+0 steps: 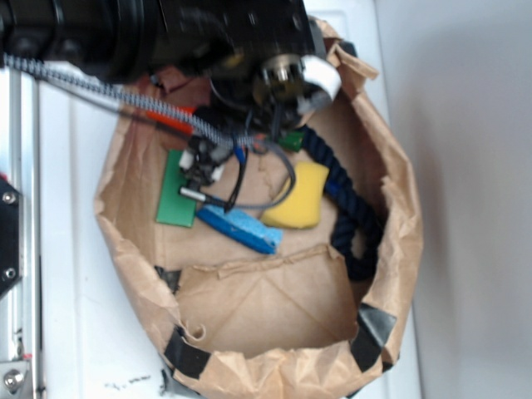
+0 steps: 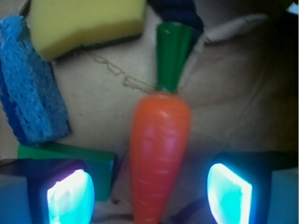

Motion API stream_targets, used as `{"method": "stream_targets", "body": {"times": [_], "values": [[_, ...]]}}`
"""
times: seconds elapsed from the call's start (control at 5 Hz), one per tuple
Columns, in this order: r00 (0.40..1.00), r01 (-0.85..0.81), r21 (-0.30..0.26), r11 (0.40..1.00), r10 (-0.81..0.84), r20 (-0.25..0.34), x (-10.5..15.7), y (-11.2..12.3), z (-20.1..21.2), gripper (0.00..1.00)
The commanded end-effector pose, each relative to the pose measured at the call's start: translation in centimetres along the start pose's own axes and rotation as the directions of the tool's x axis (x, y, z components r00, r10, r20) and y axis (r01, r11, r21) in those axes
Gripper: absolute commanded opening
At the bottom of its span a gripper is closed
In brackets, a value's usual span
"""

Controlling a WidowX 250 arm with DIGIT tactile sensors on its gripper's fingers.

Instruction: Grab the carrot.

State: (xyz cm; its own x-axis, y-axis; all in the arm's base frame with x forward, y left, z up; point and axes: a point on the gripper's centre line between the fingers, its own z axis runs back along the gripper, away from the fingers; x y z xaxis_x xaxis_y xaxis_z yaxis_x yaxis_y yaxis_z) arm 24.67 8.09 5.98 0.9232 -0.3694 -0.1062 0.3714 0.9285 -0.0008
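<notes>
While the gripper (image 2: 149, 191) hangs low with its fingers (image 2: 70, 196) spread wide, the carrot (image 2: 159, 154) lies between them, its pointed tip toward the camera and its green stem (image 2: 173, 56) pointing away. Neither glowing pad touches the carrot in the wrist view; brown paper shows on both sides of it. The carrot rests on the floor of a brown paper bag (image 1: 249, 307) whose crumpled rim stands up all round.

Just left of the carrot a green block (image 2: 70, 161) lies flat, partly behind the left finger. Farther left of the carrot is a blue sponge (image 2: 30, 84), and beyond that, left of the stem, a yellow sponge (image 2: 84, 23). A dark blue rope (image 2: 180, 11) curls just past the stem's end.

From the exterior view the arm (image 1: 166, 33) and its cables cover most of the carrot, so only a patch of orange and the green stem's end show beneath them. On the far side from the carrot the rope (image 1: 349, 208) runs along the bag's wall. Black tape (image 1: 187, 353) patches the bag's rim.
</notes>
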Motion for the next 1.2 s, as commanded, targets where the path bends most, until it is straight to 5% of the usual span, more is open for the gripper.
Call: {"method": "stream_targets", "body": {"times": [0.0, 0.4, 0.6, 1.0], "values": [[0.983, -0.07, 0.008, 0.997, 0.068, 0.171, -0.2, 1.5, -0.3, 1.0], [0.975, -0.13, 0.051, 0.99, 0.118, 0.19, 1.5, -0.5, -2.7, 1.0], [0.976, -0.159, 0.07, 0.985, 0.146, 0.163, 1.8, -0.9, -2.8, 0.0], [0.972, -0.182, 0.107, 0.977, 0.163, 0.166, 1.7, -1.2, -3.5, 0.0]]}}
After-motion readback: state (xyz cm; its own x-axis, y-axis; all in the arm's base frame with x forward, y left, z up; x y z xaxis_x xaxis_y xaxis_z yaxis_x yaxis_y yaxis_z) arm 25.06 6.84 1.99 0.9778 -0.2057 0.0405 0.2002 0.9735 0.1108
